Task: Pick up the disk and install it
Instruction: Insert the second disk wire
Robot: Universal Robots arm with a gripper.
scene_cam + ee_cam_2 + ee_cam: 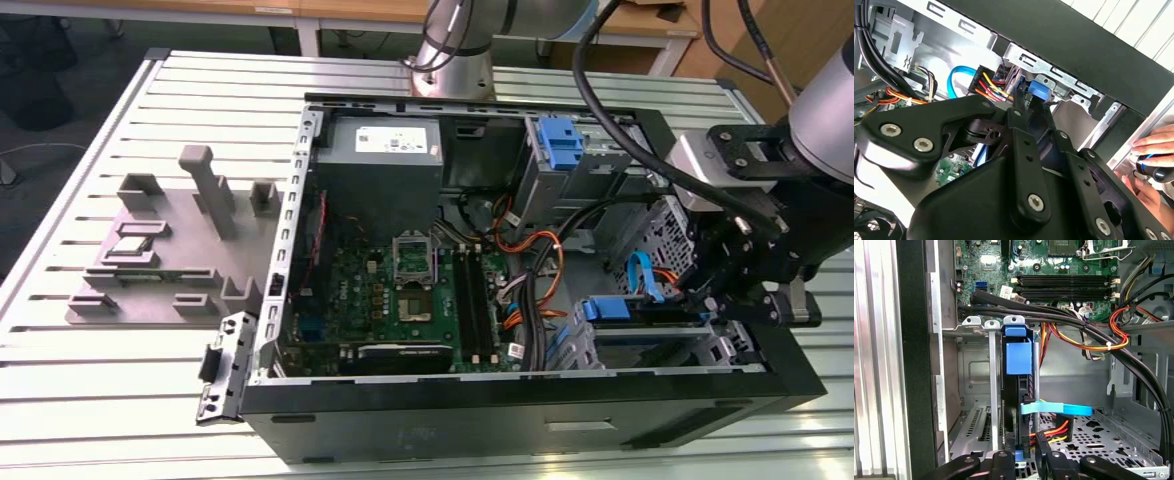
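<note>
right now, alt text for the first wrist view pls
A black disk in a blue plastic carrier bracket stands edge-on in the metal drive cage of an open computer case, with the black gripper right at its near end. Behind lie a green motherboard and bundled cables.

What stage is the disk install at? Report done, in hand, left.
Done: the disk in its blue carrier stands in the drive bay of the open computer case. In hand: the gripper is at the disk's near end. Left: I cannot tell whether it is fully seated.

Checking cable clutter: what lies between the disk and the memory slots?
In the first wrist view, black cables and orange-yellow wires cross between the disk and memory slots.
</note>
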